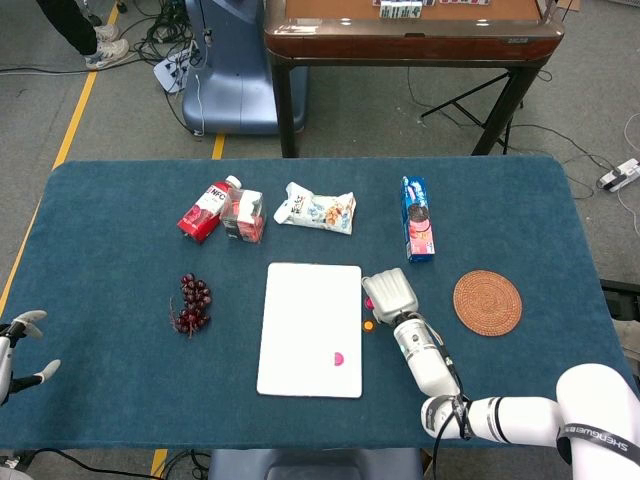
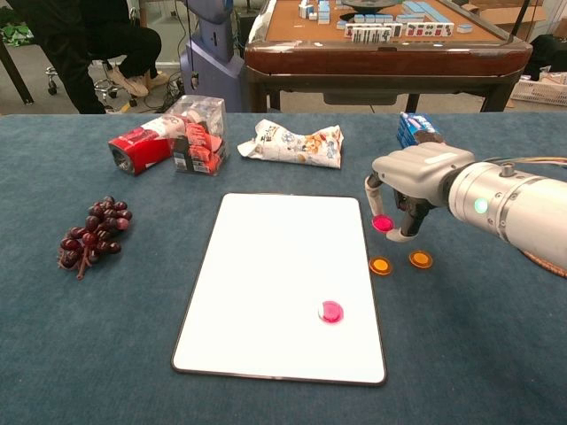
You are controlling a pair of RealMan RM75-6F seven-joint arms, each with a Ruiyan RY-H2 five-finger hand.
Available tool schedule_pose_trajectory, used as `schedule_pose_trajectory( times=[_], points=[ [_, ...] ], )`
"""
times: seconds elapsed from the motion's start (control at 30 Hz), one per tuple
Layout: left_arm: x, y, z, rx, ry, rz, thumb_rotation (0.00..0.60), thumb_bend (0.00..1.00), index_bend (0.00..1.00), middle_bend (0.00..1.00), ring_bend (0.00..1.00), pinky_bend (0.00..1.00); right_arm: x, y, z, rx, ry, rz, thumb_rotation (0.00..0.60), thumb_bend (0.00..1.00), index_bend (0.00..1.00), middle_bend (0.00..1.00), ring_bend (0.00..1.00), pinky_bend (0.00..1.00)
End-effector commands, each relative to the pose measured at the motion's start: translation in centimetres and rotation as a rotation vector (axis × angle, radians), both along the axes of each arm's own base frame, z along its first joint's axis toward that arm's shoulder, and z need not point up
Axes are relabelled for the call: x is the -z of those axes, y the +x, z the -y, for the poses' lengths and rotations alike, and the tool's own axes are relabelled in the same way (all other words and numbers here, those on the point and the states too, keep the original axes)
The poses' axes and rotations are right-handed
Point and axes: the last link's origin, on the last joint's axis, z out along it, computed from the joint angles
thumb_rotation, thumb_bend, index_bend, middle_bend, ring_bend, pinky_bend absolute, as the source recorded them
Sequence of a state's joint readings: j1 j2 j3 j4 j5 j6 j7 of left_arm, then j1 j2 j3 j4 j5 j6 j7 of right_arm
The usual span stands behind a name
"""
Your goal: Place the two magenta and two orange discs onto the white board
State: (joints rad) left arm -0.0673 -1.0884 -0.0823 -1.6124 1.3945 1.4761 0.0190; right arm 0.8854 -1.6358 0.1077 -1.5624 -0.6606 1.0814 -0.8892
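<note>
Right arm: I have it reaching in from 4 o'clock on the table, forearm low over the cloth, wrist bent so the fingers point down

Right hand (image 2: pixel 409 177): knuckles up, just off the 3 o'clock edge of the white board (image 2: pixel 282 283); it pinches a magenta disc (image 2: pixel 383 223) between thumb and a fingertip, the disc lifted clear of the cloth and near the board's upper right corner

Left hand (image 1: pixel 22 345): parked at the table's 8 o'clock edge, fingers apart, gripping nothing that I can see

Second magenta disc (image 2: pixel 331 312): lying on the board, toward its 4 o'clock part

Orange discs: one (image 2: pixel 380 266) on the cloth just beside the board's right edge, the other (image 2: pixel 421 259) a little further toward 3 o'clock, both below my right hand

Surroundings: grapes (image 2: pixel 90 232) at 9 o'clock of the board, a snack bag (image 2: pixel 297 143) at 12 o'clock, a woven coaster (image 1: pixel 487 302) well out at 3 o'clock
</note>
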Motion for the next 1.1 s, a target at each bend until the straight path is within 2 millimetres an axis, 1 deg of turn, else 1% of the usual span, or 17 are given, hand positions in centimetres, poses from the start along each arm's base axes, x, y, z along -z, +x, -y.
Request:
schedule_pose_trajectory(
  times=[0.03, 0.43, 0.63, 0.83, 1.1],
  points=[
    [0.0, 0.0, 0.0, -0.002, 0.002, 0.0, 0.6, 0.03, 0.35, 0.47, 0.4, 0.54, -0.1, 1.1, -1.1, -0.044, 0.027, 0.017, 0.6, 0.26, 0.47, 1.0, 1.0, 1.0],
    [-0.3, -0.2, -0.1, -0.007, 0.011, 0.004, 0.6, 0.03, 0.35, 0.47, 0.4, 0.54, 1.4, 4.7, -5.6, -0.188, 0.148, 0.035, 0.6, 0.26, 0.47, 1.0, 1.0, 1.0],
    [-0.3, -0.1, -0.1, -0.007, 0.01, 0.003, 0.6, 0.03, 0.35, 0.47, 0.4, 0.54, 2.0, 6.1, -7.2, -0.232, 0.184, 0.039, 0.6, 0.26, 0.47, 1.0, 1.0, 1.0],
    [-0.3, -0.1, 0.0, -0.008, 0.01, 0.004, 0.6, 0.03, 0.35, 0.47, 0.4, 0.54, 2.9, 6.6, -7.7, -0.239, 0.206, 0.035, 0.6, 0.26, 0.47, 1.0, 1.0, 1.0],
    [-0.5, -0.2, 0.0, -0.009, 0.014, 0.012, 0.6, 0.03, 0.35, 0.47, 0.4, 0.54, 4.1, 6.7, -7.5, -0.228, 0.216, 0.032, 0.6, 0.26, 0.47, 1.0, 1.0, 1.0]
  ],
)
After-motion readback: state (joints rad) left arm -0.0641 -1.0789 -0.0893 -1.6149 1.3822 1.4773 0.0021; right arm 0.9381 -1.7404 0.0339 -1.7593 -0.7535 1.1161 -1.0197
